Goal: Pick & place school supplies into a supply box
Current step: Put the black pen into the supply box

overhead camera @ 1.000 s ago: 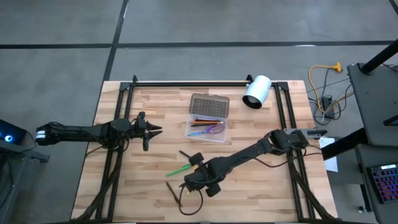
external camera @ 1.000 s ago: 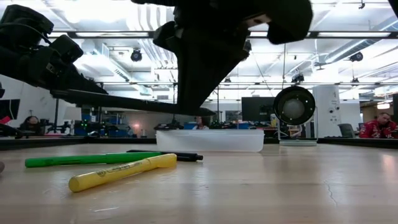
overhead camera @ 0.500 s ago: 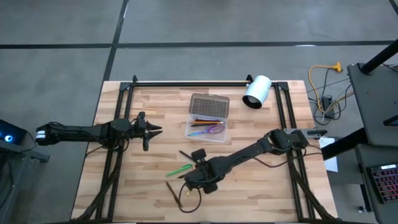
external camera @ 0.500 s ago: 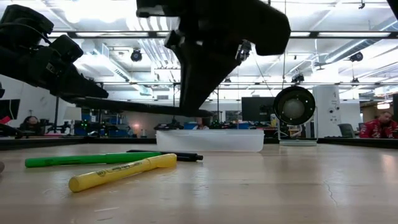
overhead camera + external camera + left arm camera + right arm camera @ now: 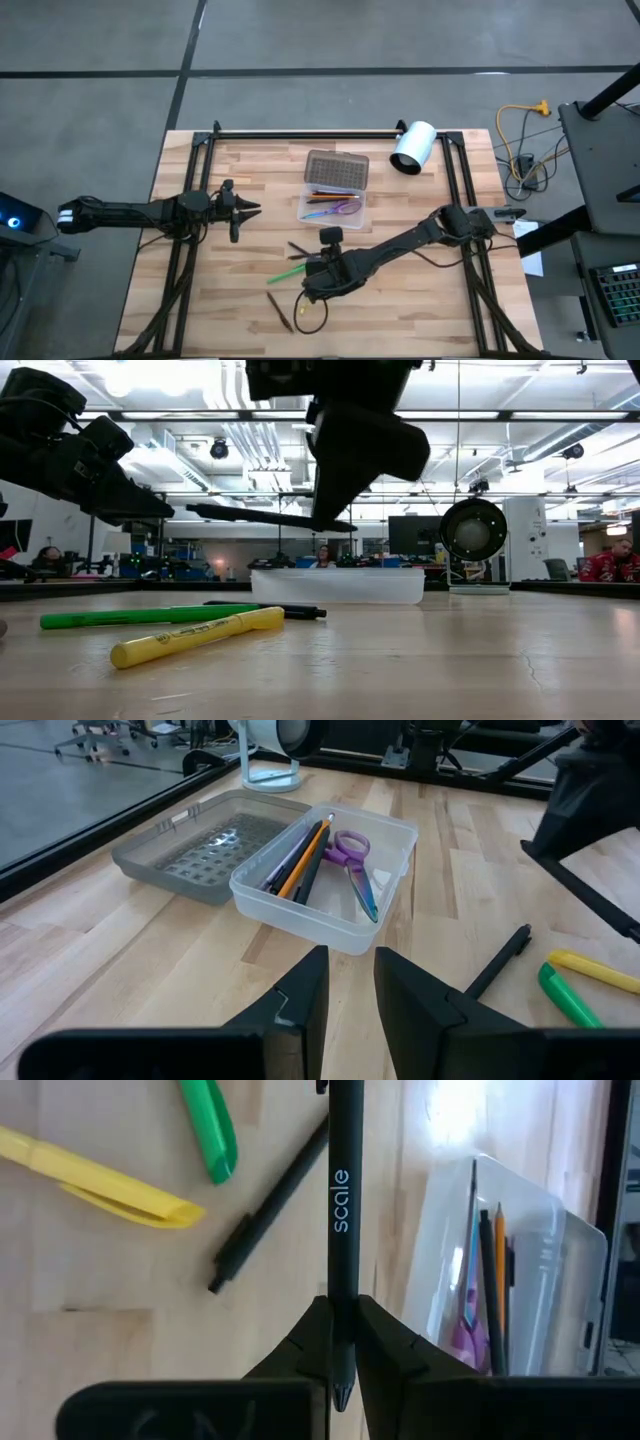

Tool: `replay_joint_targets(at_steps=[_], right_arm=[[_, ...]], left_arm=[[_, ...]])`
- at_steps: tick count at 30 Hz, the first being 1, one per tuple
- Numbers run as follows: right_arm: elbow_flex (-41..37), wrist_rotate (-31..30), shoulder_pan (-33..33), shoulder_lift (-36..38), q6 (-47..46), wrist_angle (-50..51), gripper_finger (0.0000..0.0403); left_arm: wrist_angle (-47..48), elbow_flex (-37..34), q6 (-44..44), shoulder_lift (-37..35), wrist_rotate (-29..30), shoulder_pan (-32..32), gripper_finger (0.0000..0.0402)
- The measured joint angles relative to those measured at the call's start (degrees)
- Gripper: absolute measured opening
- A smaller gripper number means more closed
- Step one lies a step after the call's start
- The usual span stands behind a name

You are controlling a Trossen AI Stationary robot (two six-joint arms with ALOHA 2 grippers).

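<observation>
Black pen sits clamped in our right gripper, and with the supply box just ahead, a skewed release could drop it across the rim.

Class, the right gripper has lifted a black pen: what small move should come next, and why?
Probably carry the black pen toward the open box: the right gripper is shut on it above the table, and the box, already holding supplies, lies just beyond.

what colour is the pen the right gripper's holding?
Black, with white "scale" lettering on the pen; the right wrist view shows it best.
</observation>
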State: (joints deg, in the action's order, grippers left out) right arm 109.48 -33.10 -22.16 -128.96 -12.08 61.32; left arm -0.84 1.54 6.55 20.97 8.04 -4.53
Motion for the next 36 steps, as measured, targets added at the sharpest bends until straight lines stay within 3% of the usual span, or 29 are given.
replay_joint_targets(at_steps=[11, 28, 36], right_arm=[[-1.1, -7.5, 1.1, 1.4, -7.6, 2.1, 0.0015], [-1.3, -7.6, 6.1, 2.2, -12.0, 7.7, 0.0016], [-5.6, -10.5, 9.4, 4.4, -14.6, 7.5, 0.0016]], left_arm=[[0.0, 0.0, 0.0, 0.0, 0.0, 0.0, 0.0069], [0.0, 0.0, 0.0, 0.0, 0.0, 0.0, 0.0069], [0.0, 0.0, 0.0, 0.0, 0.0, 0.0, 0.0069]])
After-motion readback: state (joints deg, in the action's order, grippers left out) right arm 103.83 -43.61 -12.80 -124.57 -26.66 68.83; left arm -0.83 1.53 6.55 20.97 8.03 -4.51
